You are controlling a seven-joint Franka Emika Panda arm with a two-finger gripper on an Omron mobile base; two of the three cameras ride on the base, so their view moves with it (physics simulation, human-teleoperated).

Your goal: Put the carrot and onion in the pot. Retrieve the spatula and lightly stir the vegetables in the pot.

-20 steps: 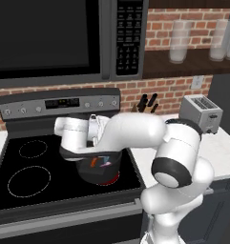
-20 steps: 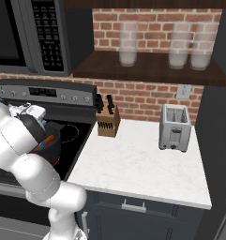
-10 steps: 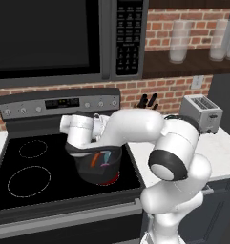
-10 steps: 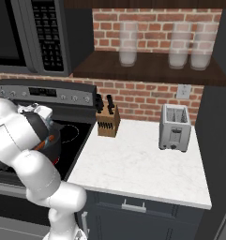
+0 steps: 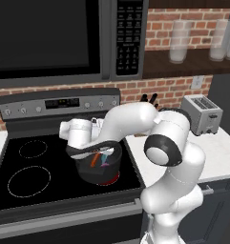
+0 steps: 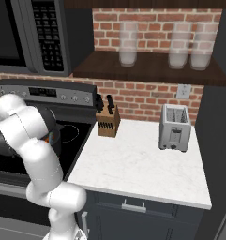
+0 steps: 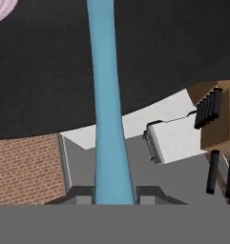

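The end effector (image 7: pixel 114 198) is closed on the spatula (image 7: pixel 107 119); in the hand view the light-blue handle rises from between the two finger tips toward 12 o'clock, its far end running out over the dark inside of the pot (image 7: pixel 49 81). That line is what the stirring turns on: the spatula's long axis continues straight out from the end effector into the pot, so the working end has to sweep within the pot wall without lifting clear.

In the left base view the pot (image 5: pixel 99 167) sits on the stove (image 5: pixel 21 190) at about 3 o'clock from the two ring burners, with the wrist bent low over its rim. Inside it, the carrot (image 5: pixel 94 160) shows as a short orange stick, with the blue spatula (image 5: pixel 105 158) just beside it at 3 o'clock. The onion (image 7: pixel 4 12) appears in the hand view as a pale magenta curve at 10 o'clock from the handle, near it but not clearly touching. So both vegetables look to be in the pot already, and stirring is the step in hand.

In the right base view, a knife block (image 6: pixel 107 123) and a toaster (image 6: pixel 174 127) stand on the white surface (image 6: pixel 133 168), well apart from the pot and out of the way. The pot wall is the nearest obstacle.
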